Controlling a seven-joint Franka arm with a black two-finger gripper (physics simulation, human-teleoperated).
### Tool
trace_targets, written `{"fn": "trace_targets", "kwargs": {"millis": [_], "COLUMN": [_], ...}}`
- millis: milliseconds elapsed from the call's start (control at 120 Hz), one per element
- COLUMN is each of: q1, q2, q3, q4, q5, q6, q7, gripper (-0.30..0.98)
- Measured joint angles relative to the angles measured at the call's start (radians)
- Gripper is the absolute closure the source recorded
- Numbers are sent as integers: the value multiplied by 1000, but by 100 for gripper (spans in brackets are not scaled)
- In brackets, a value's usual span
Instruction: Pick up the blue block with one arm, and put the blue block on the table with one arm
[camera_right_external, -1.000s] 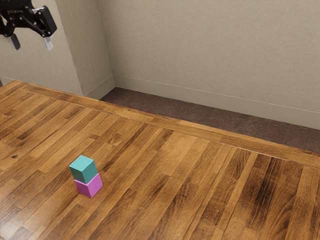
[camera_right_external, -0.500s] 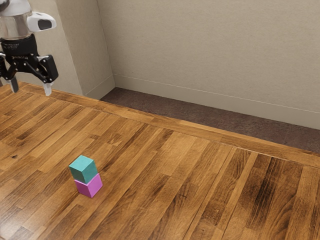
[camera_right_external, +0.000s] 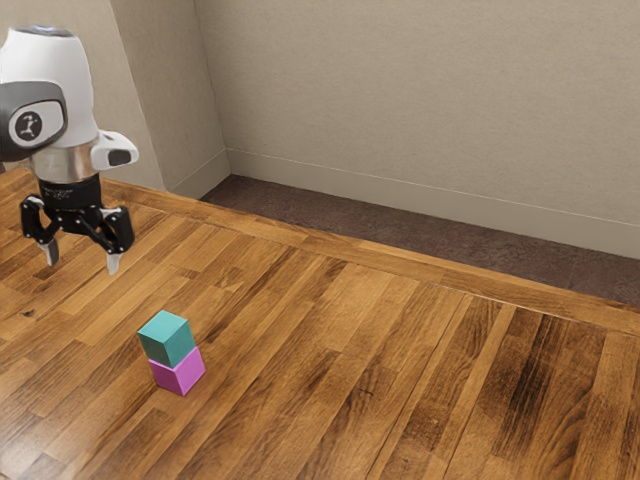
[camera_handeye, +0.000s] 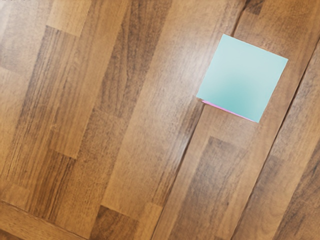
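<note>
Gripper (camera_right_external: 82, 260) has come down and closer to the blue block (camera_right_external: 167, 338) since the last frame; blocks haven't budged. It's open, nothing between the fingertips. Blue block sits on the pink block (camera_right_external: 179, 372), well in from the table's (camera_right_external: 420, 350) far edge. Wrist view has it off to one side, so from where I stand: centre first, then descend. Square the fingers to two opposite faces, stop at upper-block height so the pink one doesn't get pinched, close evenly, lift straight up. Sideways drag may shift the pink one.
</note>
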Motion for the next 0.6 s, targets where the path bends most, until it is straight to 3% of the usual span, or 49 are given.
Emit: {"fn": "trace_targets", "kwargs": {"millis": [600], "q1": [-16], "q2": [250], "q3": [12], "q4": [-145], "q5": [28], "q6": [354], "q7": [140], "gripper": [0]}}
